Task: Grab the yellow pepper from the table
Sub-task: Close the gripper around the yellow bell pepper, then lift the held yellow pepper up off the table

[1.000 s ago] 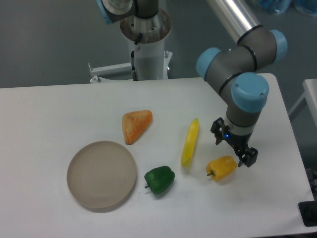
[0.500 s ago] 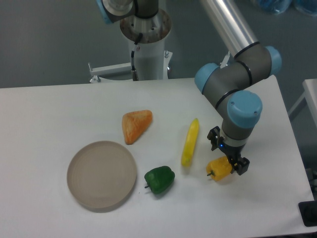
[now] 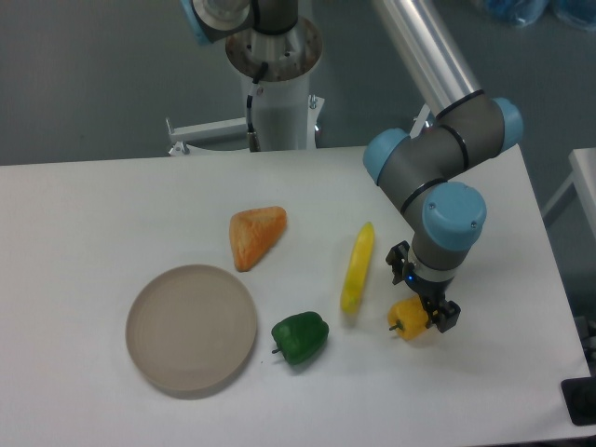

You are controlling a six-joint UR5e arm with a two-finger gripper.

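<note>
Yellow pepper [image 3: 408,318] sits on the table [image 3: 112,205], right of the long yellow banana-shaped item [image 3: 358,266]. Gripper [image 3: 422,301] directly over it, black fingers [image 3: 445,317] straddling the pepper, spread apart; contact with it can't be made out.

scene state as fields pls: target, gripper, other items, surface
target: yellow pepper, lying on the table, right of centre, partly covered by the gripper
gripper: gripper down over the pepper, fingers either side; closure not discernible
other items: long yellow item left of the pepper; green pepper; orange wedge; round beige plate, nothing on it
surface: white tabletop
lifted: not evident
</note>
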